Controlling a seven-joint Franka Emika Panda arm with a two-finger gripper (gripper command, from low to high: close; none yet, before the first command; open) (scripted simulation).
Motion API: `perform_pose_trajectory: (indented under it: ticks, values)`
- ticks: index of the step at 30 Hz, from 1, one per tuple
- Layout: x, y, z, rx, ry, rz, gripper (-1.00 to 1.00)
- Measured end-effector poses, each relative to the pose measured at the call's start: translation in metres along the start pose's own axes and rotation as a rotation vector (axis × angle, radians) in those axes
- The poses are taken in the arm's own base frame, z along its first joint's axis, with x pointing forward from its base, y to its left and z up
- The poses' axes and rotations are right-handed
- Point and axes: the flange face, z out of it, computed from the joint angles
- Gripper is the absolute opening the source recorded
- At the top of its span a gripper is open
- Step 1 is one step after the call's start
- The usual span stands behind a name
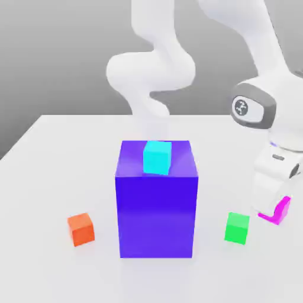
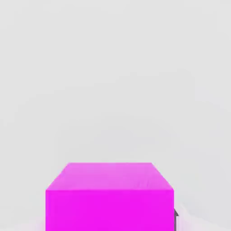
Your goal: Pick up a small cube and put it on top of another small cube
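With jaws (image 1: pixel 276 212) clamped on the small cube (image 1: pixel 279 211) at lower right, the green cube (image 1: pixel 237 228) sits just left.

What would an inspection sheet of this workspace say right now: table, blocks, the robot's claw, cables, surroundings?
Surface: white table, plain and flat.
Job's things: magenta cube at the exterior view's right, in the gripper; green cube and orange cube on the table.
Clutter: big blue block mid-table, cyan cube on top.
Grippers: gripper shut on the magenta cube.
Cables: nothing seen.
Surroundings: plain grey backdrop, white arm behind the block.
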Motion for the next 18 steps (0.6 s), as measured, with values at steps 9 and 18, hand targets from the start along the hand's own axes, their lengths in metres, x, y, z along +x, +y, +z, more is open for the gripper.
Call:
perform_pose_trajectory:
  ticks: [9,18]
  values:
    - [-0.025,0.032,0.043,0.011,0.01,0.023,-1.0]
    - [-0.027,0.031,0.057,0.013,0.009,0.016,1.0]
